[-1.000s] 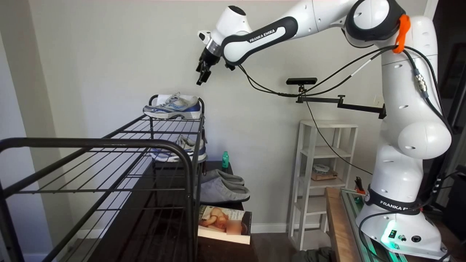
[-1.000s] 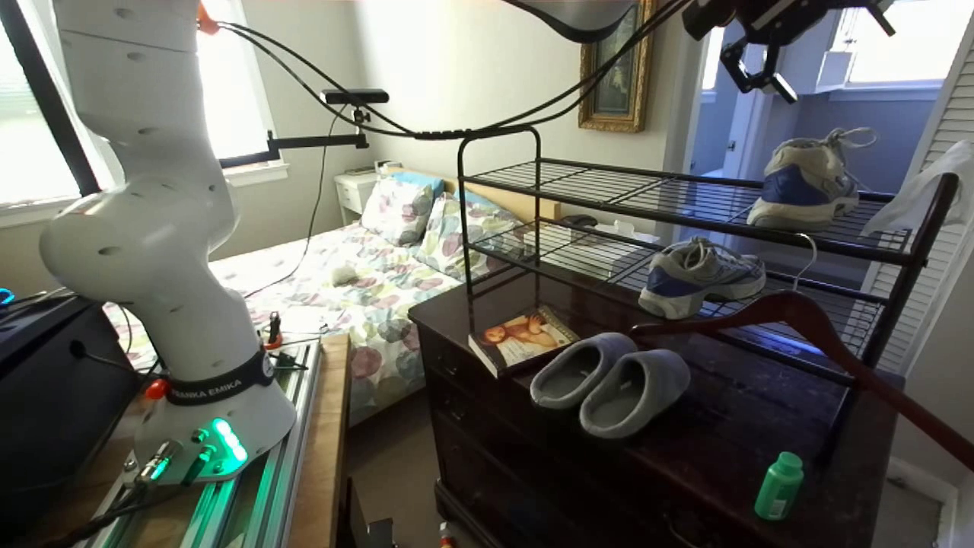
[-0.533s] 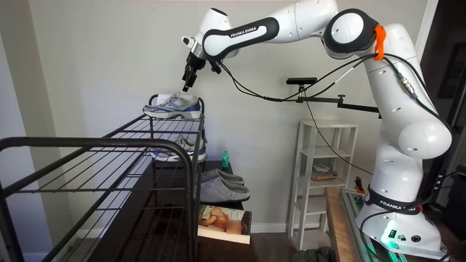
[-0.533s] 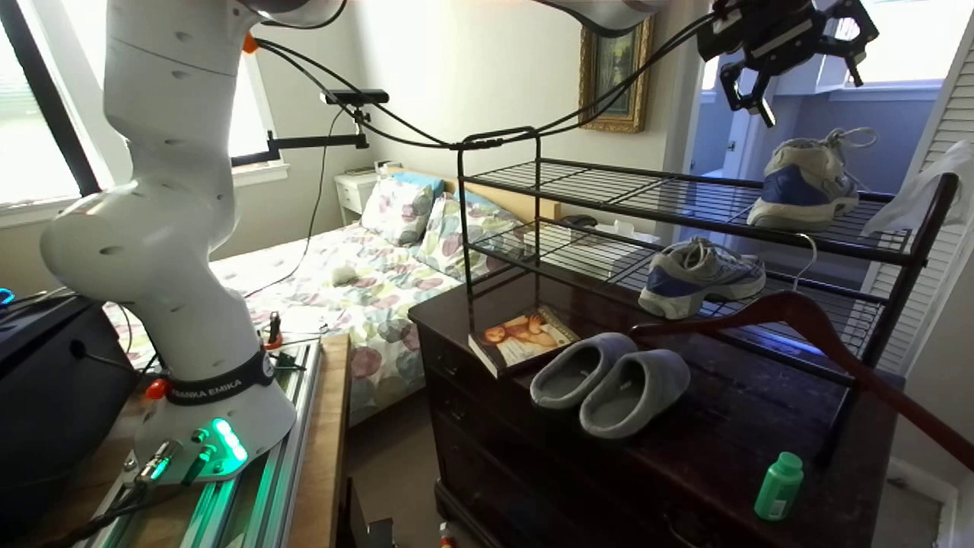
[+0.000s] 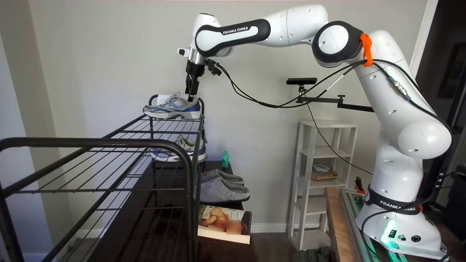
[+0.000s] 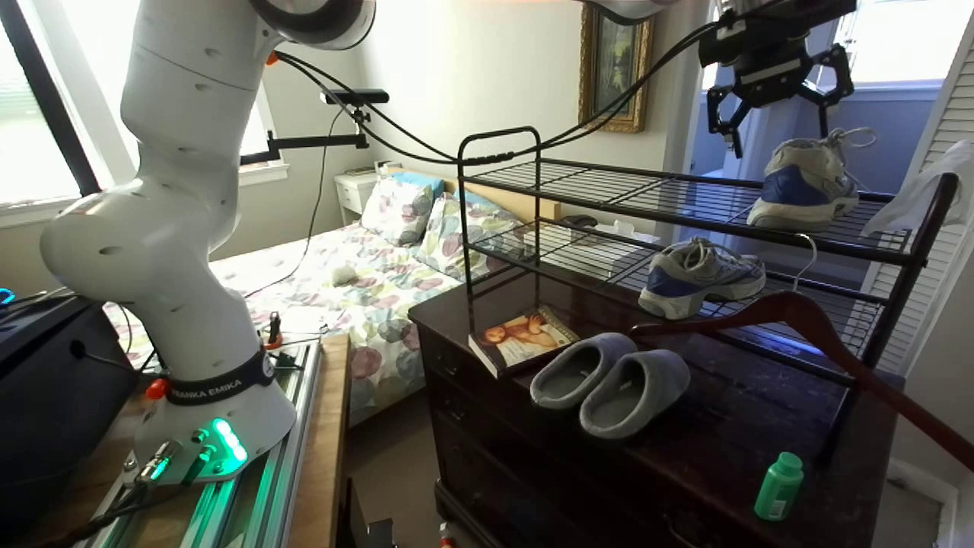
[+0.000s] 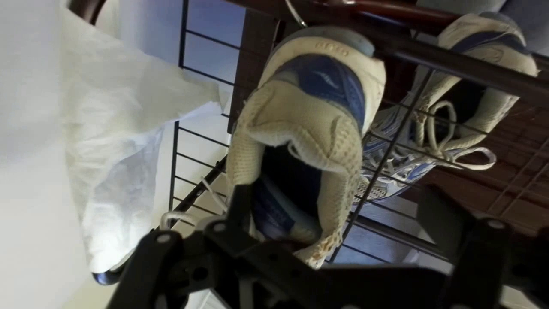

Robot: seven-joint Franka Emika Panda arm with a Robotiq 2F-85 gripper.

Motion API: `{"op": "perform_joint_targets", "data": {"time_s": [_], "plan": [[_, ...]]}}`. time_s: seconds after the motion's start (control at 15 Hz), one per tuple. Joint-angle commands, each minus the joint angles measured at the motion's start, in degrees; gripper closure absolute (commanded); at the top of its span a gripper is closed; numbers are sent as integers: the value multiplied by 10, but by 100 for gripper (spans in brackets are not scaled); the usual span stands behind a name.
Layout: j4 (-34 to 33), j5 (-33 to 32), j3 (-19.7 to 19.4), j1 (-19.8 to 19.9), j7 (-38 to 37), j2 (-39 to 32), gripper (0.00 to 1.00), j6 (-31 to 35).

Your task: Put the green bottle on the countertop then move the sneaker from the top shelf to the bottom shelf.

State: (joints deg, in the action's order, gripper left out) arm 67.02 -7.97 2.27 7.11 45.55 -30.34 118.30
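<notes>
The grey-white-blue sneaker (image 6: 803,183) sits on the top shelf (image 6: 647,212) of the black wire rack. Just above it in both exterior views is my gripper (image 6: 780,143), pointing down with jaws spread wide and nothing held. In the wrist view one finger (image 7: 241,199) overlaps the heel opening of the sneaker (image 7: 300,103); the opposite finger (image 7: 444,219) stands apart from the shoe, over the wires. Contact cannot be told. A similar sneaker (image 6: 696,278) rests on the bottom shelf (image 6: 578,272). On the dark dresser top stands the green bottle (image 6: 779,487), upright.
Grey slippers (image 6: 635,396) and a book (image 6: 525,339) lie on the dresser. A wooden hanger (image 6: 791,308) leans in front of the lower tier. White cloth (image 7: 116,111) hangs over the rack's end rail. A white shelving unit (image 5: 307,189) stands by the wall.
My open gripper has come down and across to just over the top-shelf sneaker, turning from slanted to nearly vertical. Sneakers, bottle and rack have stayed put.
</notes>
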Motion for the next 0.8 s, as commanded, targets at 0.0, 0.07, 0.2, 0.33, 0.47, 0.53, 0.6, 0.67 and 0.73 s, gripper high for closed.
{"op": "perform_joint_targets", "data": {"time_s": [0.0, 0.07, 0.2, 0.33, 0.47, 0.53, 0.6, 0.67, 0.73], "plan": [[-99, 28, 5, 6, 30, -66, 0, -70], [-118, 29, 3, 6, 27, -80, 0, -84], [-149, 31, 3, 8, 30, -105, 26, -102], [-177, 35, 6, 11, 35, -125, 41, -116], [-197, 32, 5, 10, 41, -137, 55, -122], [-203, 21, 6, 10, 42, -140, 62, -114], [-209, 15, 4, 7, 48, -142, 70, -107], [-212, 16, 8, 8, 63, -139, 76, -98], [-168, 15, 1, 6, 38, -121, 59, -94]]}}
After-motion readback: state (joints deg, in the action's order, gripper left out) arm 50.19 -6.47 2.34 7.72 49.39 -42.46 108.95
